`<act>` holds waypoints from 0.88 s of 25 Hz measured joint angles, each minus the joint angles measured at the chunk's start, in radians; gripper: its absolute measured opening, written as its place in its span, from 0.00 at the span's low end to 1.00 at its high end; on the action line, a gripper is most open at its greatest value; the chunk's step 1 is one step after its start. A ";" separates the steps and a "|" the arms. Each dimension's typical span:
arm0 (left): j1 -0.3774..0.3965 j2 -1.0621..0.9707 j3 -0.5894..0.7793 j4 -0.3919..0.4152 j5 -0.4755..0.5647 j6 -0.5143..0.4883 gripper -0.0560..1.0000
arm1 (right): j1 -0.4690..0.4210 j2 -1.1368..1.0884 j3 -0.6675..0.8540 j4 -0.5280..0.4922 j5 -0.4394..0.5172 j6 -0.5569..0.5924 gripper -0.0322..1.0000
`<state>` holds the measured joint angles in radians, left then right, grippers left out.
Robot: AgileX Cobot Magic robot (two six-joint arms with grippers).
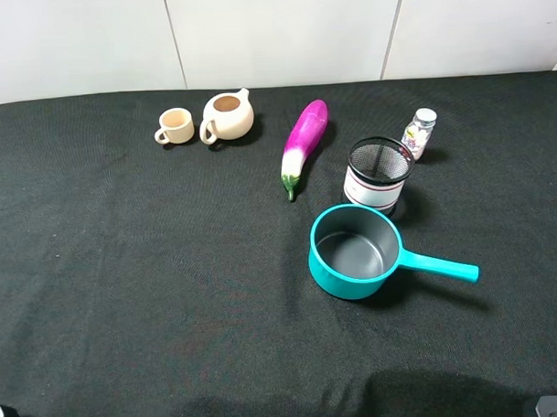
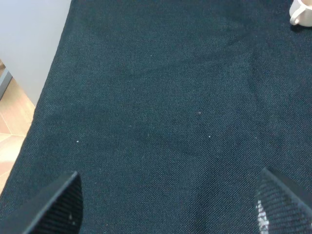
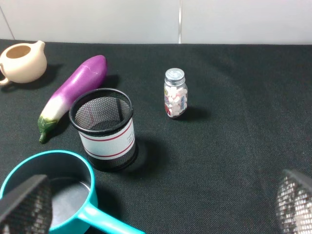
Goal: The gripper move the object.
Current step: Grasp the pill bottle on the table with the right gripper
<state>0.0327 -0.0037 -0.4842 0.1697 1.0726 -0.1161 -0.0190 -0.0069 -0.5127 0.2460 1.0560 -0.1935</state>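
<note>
From the high camera, the bottle (image 1: 419, 132) stands upright on the black cloth surface (image 1: 125, 269), far right, just behind the mesh cup (image 1: 380, 173). At the left wrist, the left end effector (image 2: 168, 207) is spread wide over bare woven cloth. At the right wrist, the right end effector (image 3: 161, 204) also gapes empty, facing the bottle, a smooth clear cylinder with a pale cap. I'd skirt the cup and pinch the body low, as it looks tippy.

I see a matt, coarse-woven black cloth (image 1: 126, 296) under everything. The bottle (image 3: 175, 97) is clear and shiny, the mesh cup (image 3: 103, 127) black wire, the pan (image 1: 330, 273) smooth teal, the eggplant (image 1: 304, 139) glossy.
</note>
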 joint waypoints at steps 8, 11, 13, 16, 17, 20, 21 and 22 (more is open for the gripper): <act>0.000 0.000 0.000 0.000 0.000 0.000 0.73 | 0.000 0.000 0.000 0.000 0.000 0.000 0.70; 0.000 0.000 0.000 0.000 0.000 0.000 0.73 | 0.000 0.000 0.000 0.000 0.000 0.000 0.70; 0.000 0.000 0.000 0.000 0.000 0.000 0.73 | 0.000 0.000 0.000 0.000 0.000 0.000 0.70; 0.000 0.000 0.000 0.000 0.000 0.000 0.73 | 0.000 0.000 0.000 0.000 0.000 0.000 0.70; 0.000 0.000 0.000 0.000 0.000 0.000 0.73 | 0.000 0.000 0.000 0.000 0.000 0.000 0.70; 0.000 0.000 0.000 0.000 0.000 0.000 0.73 | 0.000 0.000 0.000 0.000 0.000 0.000 0.70; 0.000 0.000 0.000 0.000 0.000 0.000 0.73 | 0.000 0.000 0.000 0.000 0.000 0.000 0.70; 0.000 0.000 0.000 0.000 0.000 0.000 0.73 | 0.000 0.000 0.000 0.000 0.000 0.000 0.70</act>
<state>0.0327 -0.0037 -0.4842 0.1697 1.0726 -0.1161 -0.0190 -0.0069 -0.5127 0.2460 1.0560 -0.1935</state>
